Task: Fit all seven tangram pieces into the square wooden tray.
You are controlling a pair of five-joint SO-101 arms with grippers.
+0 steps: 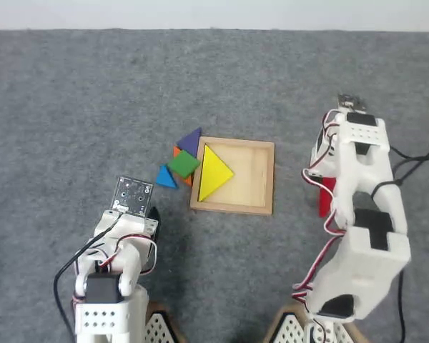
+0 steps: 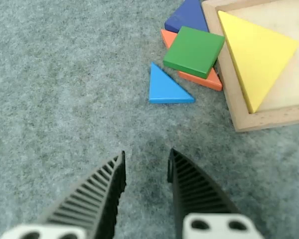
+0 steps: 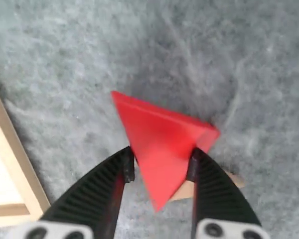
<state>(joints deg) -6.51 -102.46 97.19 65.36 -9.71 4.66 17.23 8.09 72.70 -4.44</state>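
The square wooden tray (image 1: 261,179) lies mid-table with a large yellow triangle (image 1: 213,172) in its left half. Just left of the tray sit a dark blue piece (image 1: 191,141), a green square (image 1: 182,164) resting on an orange piece (image 1: 176,151), and a small blue triangle (image 1: 165,177). In the left wrist view my left gripper (image 2: 146,167) is open over bare carpet, short of the blue triangle (image 2: 167,87). Right of the tray, my right gripper (image 3: 162,162) is closing on a red triangle (image 3: 159,132), which is tilted above the carpet.
Grey carpet covers the table. A tan sliver (image 3: 226,180) shows under the red triangle. The tray's rim (image 3: 12,159) is close beside the right gripper. The right arm's white body (image 1: 361,214) stands over the table's right side.
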